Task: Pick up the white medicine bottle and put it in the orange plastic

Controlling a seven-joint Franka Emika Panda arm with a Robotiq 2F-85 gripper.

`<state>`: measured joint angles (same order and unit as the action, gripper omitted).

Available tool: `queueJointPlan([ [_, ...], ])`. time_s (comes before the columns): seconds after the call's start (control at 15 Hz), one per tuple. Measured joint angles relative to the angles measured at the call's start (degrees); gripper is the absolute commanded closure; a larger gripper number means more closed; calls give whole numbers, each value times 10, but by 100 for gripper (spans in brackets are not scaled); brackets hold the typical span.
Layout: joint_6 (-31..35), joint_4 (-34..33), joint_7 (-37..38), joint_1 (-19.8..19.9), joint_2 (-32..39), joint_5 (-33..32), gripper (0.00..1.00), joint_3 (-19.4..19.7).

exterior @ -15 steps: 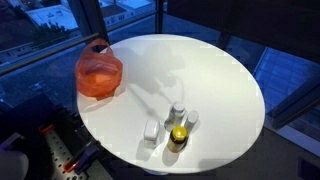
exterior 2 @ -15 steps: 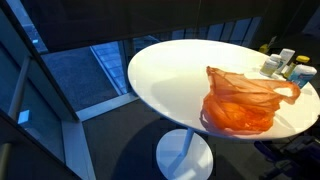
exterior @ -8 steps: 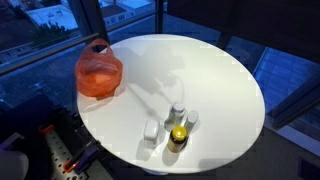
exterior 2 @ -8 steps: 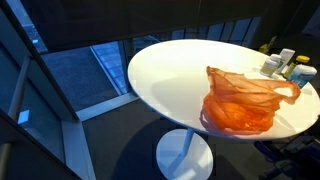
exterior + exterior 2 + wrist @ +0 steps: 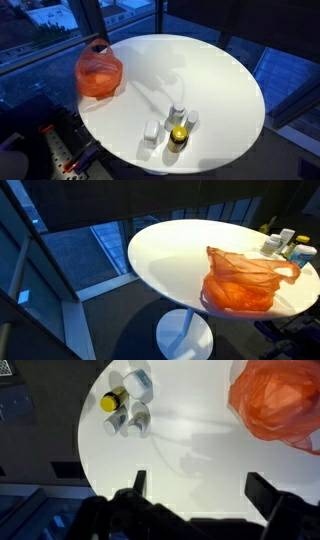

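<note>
Tool [image 5: 198,482] hovers over the round white worktop [image 5: 205,75], fingers spread wide and holding nothing, seen only in the wrist view. White medicine bottle [image 5: 151,131] stands near the worktop edge, just beside a yellow-capped bottle [image 5: 178,136] and two other small bottles. Orange plastic bag [image 5: 99,72] sits at another part of the edge, well apart from the bottles. In the wrist view the bag [image 5: 280,400] and the yellow-capped bottle [image 5: 112,401] lie toward opposite sides.

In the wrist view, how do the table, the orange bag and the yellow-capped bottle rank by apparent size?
Largest to smallest:
1. table
2. orange bag
3. yellow-capped bottle
The differences are plain; none look alike.
</note>
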<state>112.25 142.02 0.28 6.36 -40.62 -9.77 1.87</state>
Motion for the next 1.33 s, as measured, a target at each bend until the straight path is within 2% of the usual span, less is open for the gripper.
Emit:
queueJointPlan([
  [0.33,15,-12,22,12,60,0,0,5],
  [0.67,37,-18,28,30,118,0,0,31],
  [1.33,117,-67,18,31,262,37,0,69],
])
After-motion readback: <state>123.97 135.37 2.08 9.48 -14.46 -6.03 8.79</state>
